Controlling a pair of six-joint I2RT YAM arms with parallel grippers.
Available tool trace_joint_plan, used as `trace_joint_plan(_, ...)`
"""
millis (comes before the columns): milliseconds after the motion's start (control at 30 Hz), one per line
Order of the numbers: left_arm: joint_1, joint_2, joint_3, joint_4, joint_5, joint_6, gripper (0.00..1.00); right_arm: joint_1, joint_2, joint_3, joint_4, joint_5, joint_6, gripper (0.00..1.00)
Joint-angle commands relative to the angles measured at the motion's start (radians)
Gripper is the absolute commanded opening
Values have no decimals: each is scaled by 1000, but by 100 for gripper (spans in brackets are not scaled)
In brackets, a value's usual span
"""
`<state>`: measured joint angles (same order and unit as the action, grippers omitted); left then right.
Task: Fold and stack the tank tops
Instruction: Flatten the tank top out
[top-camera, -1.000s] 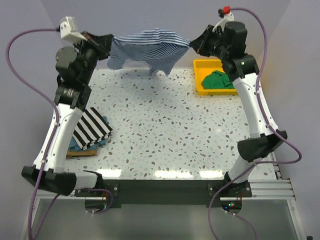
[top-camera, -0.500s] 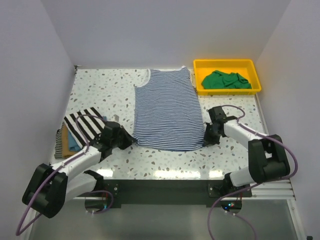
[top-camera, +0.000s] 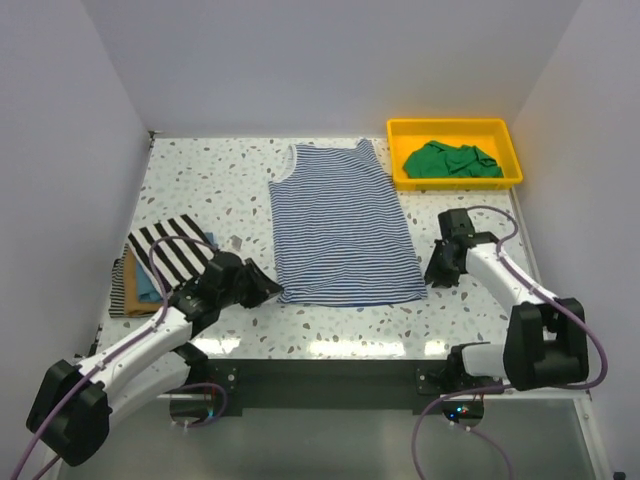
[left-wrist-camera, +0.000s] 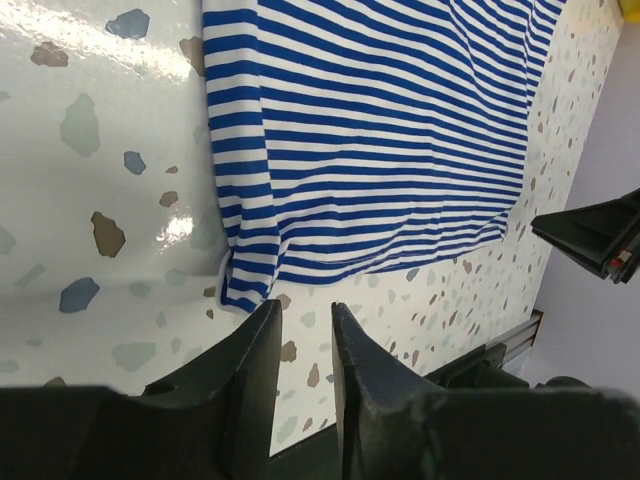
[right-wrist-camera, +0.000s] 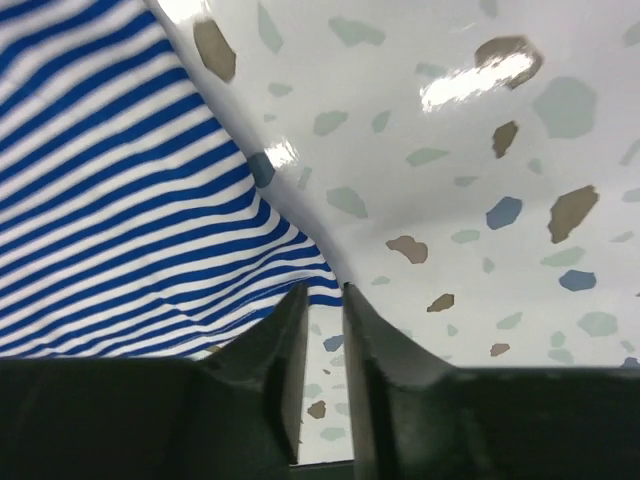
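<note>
The thin navy-white striped tank top (top-camera: 340, 225) lies spread flat mid-table, straps toward the far edge. My left gripper (top-camera: 272, 293) sits low at its near-left hem corner, slightly open and empty. In the left wrist view the striped cloth (left-wrist-camera: 380, 130) ends just past that gripper (left-wrist-camera: 303, 305). My right gripper (top-camera: 433, 278) rests by the near-right hem corner, slightly open. In the right wrist view the striped hem corner (right-wrist-camera: 130, 200) lies at that gripper's tips (right-wrist-camera: 323, 290), with bare table between the fingers. A green tank top (top-camera: 450, 160) is bunched in the tray.
The yellow tray (top-camera: 455, 124) stands at the far right. On the left, a folded black-white striped top (top-camera: 170, 250) lies on a blue one (top-camera: 148, 290) and a tan one (top-camera: 125, 295). The left arm passes close by this stack.
The arms brought the striped top down from high at the back and laid it flat. Both grippers have since opened, let go of the hem corners, and drawn slightly outward.
</note>
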<state>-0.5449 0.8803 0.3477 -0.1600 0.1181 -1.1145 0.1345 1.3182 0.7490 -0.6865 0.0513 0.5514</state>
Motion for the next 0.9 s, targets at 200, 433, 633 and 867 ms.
trace_joint_plan(200,-1,-90,163,-246,-140,79,50,-9,-109,119,-101,32,-44,44)
trace_joint_plan(433,40,244,336,-51,-85,270,29,266,-63,112,-29,125,99,39)
trace_joint_plan(633,7,541,467,129,9,266,0,266,24,17,139,52,183,34)
trace_joint_plan(867,7,597,323,140,-96,180,0,214,87,-85,203,50,190,35)
